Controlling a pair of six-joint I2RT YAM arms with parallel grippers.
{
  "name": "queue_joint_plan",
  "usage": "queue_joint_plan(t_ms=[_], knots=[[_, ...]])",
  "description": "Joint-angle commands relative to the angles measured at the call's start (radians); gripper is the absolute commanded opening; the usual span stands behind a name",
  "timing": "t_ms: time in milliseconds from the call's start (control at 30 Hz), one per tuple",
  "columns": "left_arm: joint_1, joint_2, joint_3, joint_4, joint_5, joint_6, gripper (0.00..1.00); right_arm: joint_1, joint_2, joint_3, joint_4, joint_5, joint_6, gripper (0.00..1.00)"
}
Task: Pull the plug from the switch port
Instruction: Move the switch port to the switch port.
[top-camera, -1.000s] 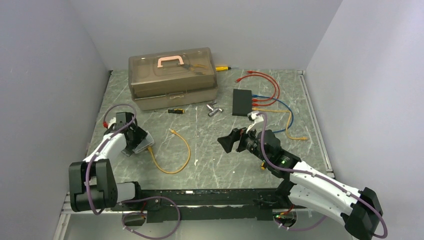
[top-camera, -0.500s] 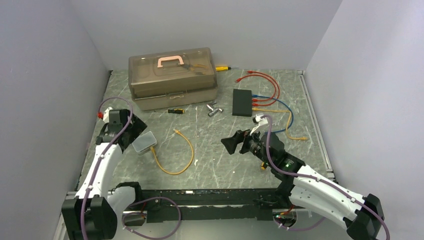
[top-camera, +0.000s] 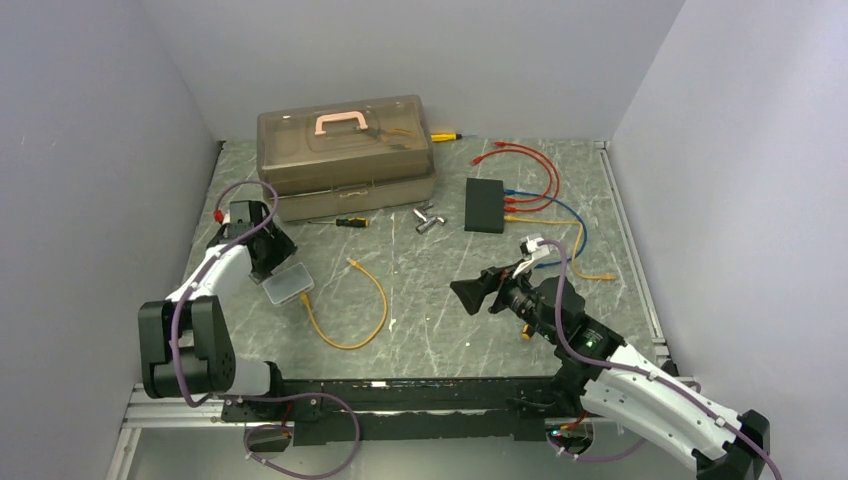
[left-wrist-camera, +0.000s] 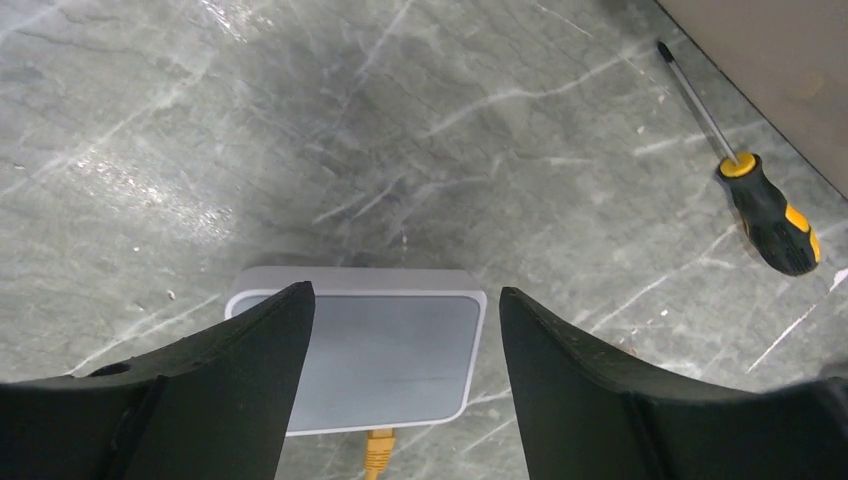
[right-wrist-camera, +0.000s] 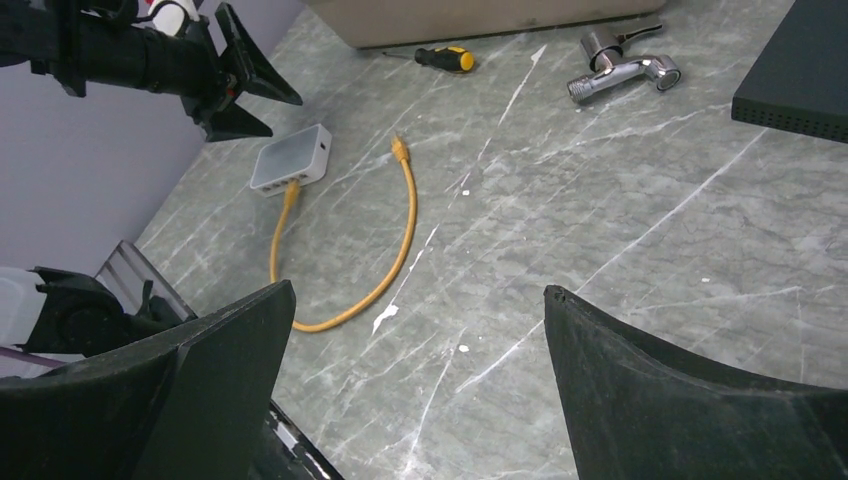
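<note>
Top external view: the switch (top-camera: 484, 205) lies flat on the tabletop (top-camera: 430, 300), slightly right of centre and right of the brown toolbox (top-camera: 345, 150), with red, blue and yellow cables (top-camera: 518, 203) leaving its right edge (plugs too small to tell apart). Left tool (left-wrist-camera: 402, 295) spread, above a silver-grey box (left-wrist-camera: 375, 350) with a yellow plug (left-wrist-camera: 378, 450) at its edge, well apart from the switch. Right tool (right-wrist-camera: 417, 290) spread wide, pinching nothing, the switch ahead on its right.
</note>
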Motion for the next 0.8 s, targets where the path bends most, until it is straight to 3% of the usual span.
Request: queue_joint_plan(t_ms=[0, 367, 767], knots=[[0.038, 0.009, -0.008, 0.061, 0.010, -0.002, 0.73, 0.004, -0.035, -0.018, 0.007, -0.008, -0.013, 0.97], [0.040, 0.004, -0.152, 0.149, 0.061, -0.057, 0.69, 0.005, 0.025, -0.008, 0.044, -0.032, 0.001, 0.97], [-0.138, -0.167, -0.354, 0.246, 0.106, -0.260, 0.69, 0.004, 0.097, 0.008, 0.071, -0.040, 0.015, 0.97]])
